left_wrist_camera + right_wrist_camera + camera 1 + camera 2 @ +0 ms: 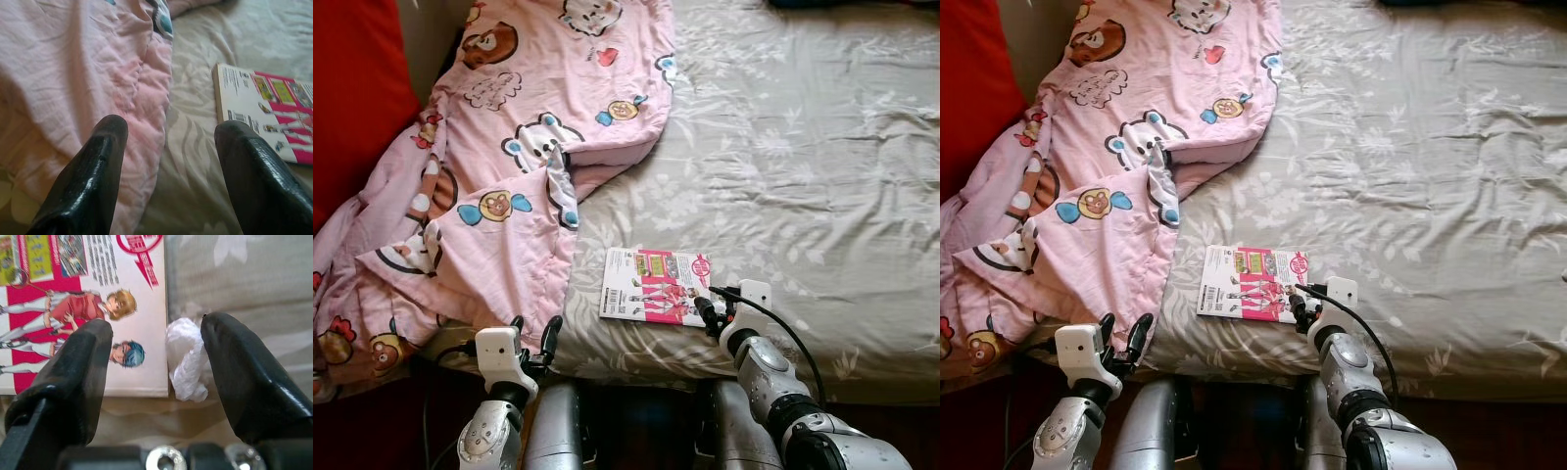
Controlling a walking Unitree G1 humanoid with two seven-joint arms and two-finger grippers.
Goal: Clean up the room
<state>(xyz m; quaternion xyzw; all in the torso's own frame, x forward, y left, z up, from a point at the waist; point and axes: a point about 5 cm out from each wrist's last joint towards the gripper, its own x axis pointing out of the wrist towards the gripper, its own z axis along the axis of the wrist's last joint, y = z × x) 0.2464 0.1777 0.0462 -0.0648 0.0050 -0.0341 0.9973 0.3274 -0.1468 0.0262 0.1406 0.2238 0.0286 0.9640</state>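
Observation:
A pink-and-white magazine [656,286] lies flat on the grey bed sheet [803,147] near the bed's front edge. My right gripper [707,311] is open at the magazine's right edge. In the right wrist view a small crumpled white wad [186,357] lies beside the magazine [83,308], between the open fingers [234,367]. A pink cartoon-print blanket [509,147] is bunched over the bed's left side and hangs off the front. My left gripper [535,328] is open, just before the blanket's hem [73,63] where it meets the sheet.
A red cushion or headboard [352,88] stands at the far left beside the blanket. The wide right part of the bed is bare wrinkled sheet. A dark object [822,4] sits at the bed's far edge. Dark floor runs below the mattress front.

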